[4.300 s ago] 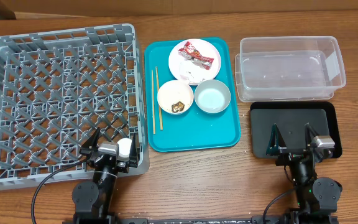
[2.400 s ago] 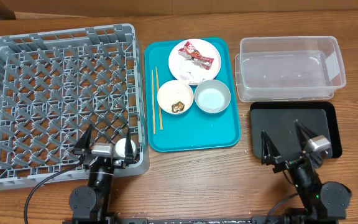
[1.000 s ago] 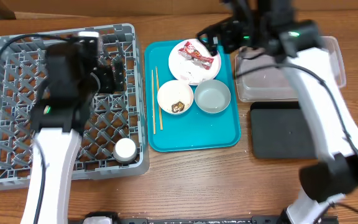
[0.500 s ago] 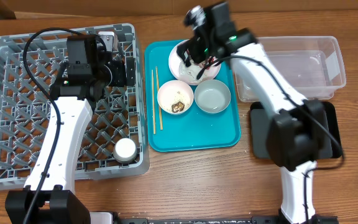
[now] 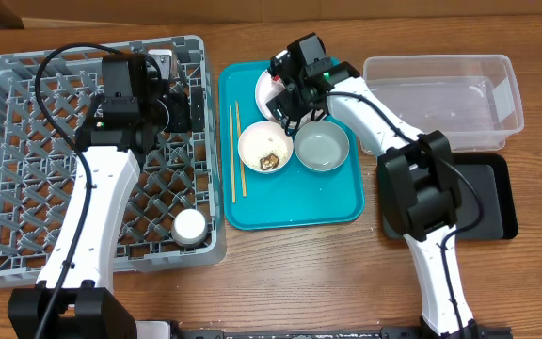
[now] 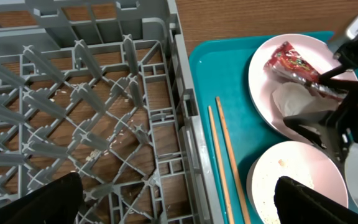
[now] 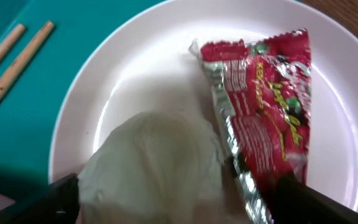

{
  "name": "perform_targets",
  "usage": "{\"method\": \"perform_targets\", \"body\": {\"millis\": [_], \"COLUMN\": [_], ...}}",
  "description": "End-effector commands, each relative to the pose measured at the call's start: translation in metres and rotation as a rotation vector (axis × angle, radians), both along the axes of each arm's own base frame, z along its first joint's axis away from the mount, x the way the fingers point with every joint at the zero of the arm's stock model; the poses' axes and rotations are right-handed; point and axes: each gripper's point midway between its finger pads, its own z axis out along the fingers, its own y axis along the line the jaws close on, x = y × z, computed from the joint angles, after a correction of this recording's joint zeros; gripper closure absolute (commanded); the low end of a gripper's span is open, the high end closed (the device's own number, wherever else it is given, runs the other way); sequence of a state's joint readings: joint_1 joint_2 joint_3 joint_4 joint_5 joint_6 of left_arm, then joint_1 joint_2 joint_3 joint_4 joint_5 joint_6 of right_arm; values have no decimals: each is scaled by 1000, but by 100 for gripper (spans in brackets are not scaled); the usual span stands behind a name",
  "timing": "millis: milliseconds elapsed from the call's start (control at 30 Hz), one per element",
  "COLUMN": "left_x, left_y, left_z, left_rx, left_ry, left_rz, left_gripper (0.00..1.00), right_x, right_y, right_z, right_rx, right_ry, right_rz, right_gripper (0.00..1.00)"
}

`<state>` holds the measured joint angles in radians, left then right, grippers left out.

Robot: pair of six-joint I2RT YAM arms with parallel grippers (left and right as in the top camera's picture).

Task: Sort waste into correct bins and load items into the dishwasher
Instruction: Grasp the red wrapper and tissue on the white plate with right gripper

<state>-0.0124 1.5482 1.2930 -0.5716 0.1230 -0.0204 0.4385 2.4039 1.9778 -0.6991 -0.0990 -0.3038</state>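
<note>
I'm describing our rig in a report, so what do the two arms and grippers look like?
Both arms: white tube-like links between black joint housings. A black cable loops along the left arm; the right arm shows a green light near its wrist. Gripper fingers are black.

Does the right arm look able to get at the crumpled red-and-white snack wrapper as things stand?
Probably yes: the open right gripper hangs over the round white plate, and the wrapper lies uncovered there.
</note>
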Motion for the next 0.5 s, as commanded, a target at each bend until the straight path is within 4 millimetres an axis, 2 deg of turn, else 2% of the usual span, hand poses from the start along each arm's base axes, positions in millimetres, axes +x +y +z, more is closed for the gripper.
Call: {"method": "perform_targets", "body": {"millis": [0,100,200,300,367,467], "left_x": [2,2,2,3,4,8], "left_y": [9,12,12,12,13,12], "left_z": [21,21,21,21,22,27], "left_rx": [18,31,31,34,34,32], "left_ry": [-50,-50,-51,-52,-60,-87], "left_rz": [38,50,50,52,53,53], "left_gripper": [0,0,0,0,0,0], "right_x": [5,3,3,6,12,27], "right_y": [-2,-3,-3,-1,-2,-6], "right_z": [-16,-22,-21,-9,7,53], "right_rx": [-15,-7,-3,7,24,61], "right_ry": [13,34,36,16,-10,-78], "right_rz": [-15,-45,-53,-53,-86,-161], "right_gripper": [9,39,77,89,96,96]}}
